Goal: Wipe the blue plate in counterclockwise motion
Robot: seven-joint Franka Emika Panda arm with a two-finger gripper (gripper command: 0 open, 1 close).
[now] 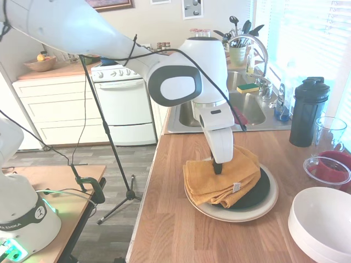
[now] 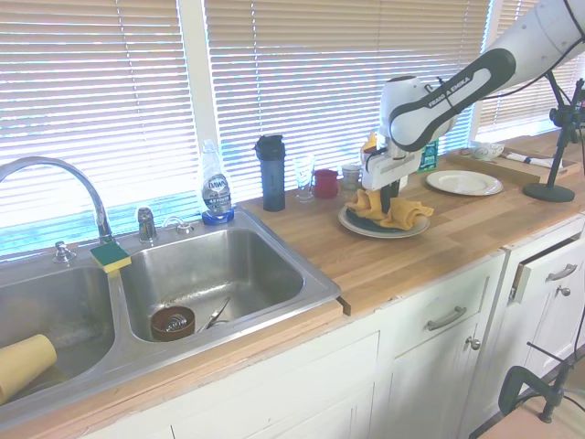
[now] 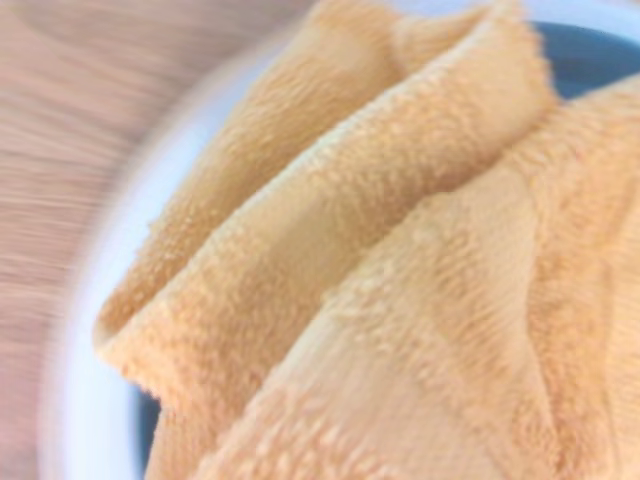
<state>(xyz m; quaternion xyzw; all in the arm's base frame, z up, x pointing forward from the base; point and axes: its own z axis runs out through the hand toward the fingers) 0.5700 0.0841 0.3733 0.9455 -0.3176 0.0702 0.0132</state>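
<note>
One blue plate (image 1: pixel 258 193) sits stacked on one cream plate (image 1: pixel 258 211) on the counter (image 1: pixel 181 230), just right of the sink (image 1: pixel 247 107). One folded yellow cloth (image 1: pixel 219 175) covers most of the blue plate. The gripper (image 1: pixel 218 167) presses down into the cloth, fingers pinched on its folds. By the sink stand one black shaker bottle (image 1: pixel 307 112) and one bottle labelled "Dawn" (image 2: pixel 214 187). The arm reads "FRANKA EMIKA".
</note>
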